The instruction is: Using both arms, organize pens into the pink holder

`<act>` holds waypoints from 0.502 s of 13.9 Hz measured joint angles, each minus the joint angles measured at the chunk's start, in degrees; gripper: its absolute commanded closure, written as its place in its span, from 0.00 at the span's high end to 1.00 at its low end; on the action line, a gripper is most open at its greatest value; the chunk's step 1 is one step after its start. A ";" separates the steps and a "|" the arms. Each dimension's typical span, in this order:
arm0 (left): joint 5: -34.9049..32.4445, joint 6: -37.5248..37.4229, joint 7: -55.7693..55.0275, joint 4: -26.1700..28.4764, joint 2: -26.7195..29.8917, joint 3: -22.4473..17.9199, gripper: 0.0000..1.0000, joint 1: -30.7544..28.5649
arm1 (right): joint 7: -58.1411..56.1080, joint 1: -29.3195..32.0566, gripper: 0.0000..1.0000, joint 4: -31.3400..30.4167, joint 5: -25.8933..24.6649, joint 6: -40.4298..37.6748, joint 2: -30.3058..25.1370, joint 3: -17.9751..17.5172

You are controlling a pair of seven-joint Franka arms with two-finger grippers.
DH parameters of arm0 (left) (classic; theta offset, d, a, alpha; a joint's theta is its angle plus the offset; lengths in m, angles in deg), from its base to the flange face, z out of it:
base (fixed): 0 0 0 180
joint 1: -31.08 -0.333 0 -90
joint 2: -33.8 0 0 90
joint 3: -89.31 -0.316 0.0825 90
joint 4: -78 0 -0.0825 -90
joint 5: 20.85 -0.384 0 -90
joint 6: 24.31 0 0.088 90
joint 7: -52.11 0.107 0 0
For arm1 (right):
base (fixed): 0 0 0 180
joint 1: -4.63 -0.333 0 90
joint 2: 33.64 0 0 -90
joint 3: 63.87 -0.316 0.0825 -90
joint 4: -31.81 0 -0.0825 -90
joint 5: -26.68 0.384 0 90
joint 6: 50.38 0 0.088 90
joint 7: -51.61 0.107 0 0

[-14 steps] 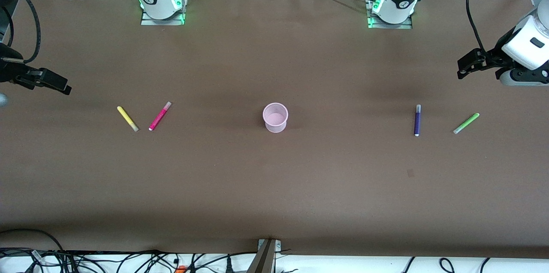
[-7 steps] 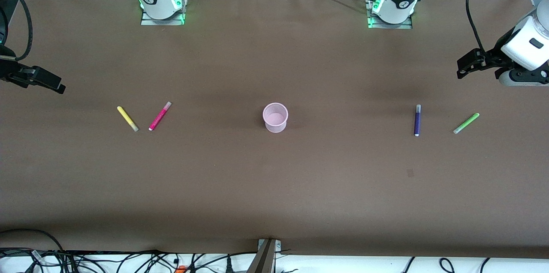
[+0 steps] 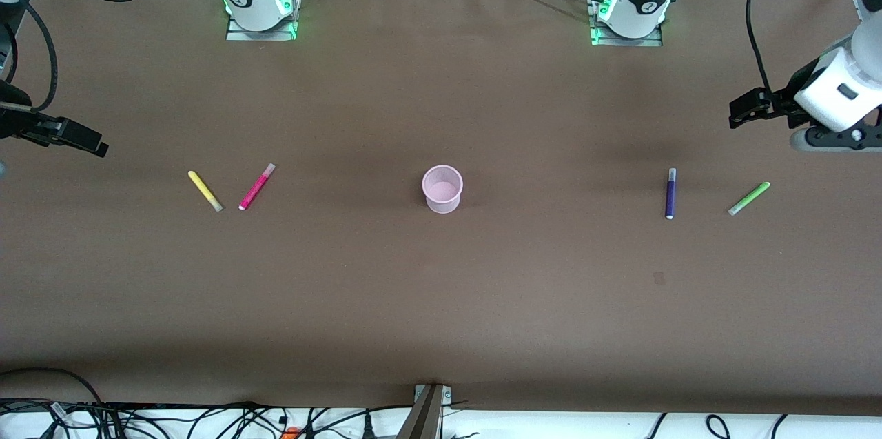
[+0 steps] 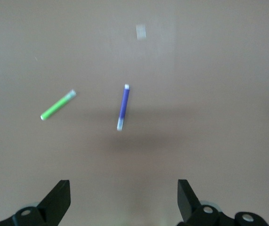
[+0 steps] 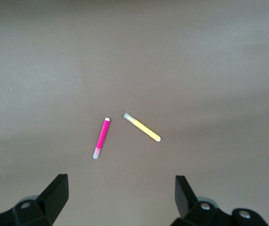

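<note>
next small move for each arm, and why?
Probably lower each open gripper onto a pen at its own end. All four lie flat on the table, none in the pink holder. The left gripper hangs over the dark purple pen, beside the light green pen; the right gripper over the magenta pen and yellow pen.

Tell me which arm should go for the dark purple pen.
Left. The left gripper, open, hangs over the table's left-arm end, where the dark purple pen lies beside the light green pen. The right gripper, also open, is up over the table's right-arm end.
</note>
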 measured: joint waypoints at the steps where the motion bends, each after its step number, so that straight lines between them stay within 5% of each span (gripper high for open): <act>1: 0.00 -0.55 1.55 0.05 -1.77 0.00 1.00 -0.19 | 1.99 -0.05 1.00 -0.38 0.00 -0.03 0.70 -0.10; 7: -0.05 7.80 4.13 0.50 -13.73 -0.05 1.00 -2.05 | 11.39 -3.68 0.99 -6.27 0.10 4.87 8.73 -0.95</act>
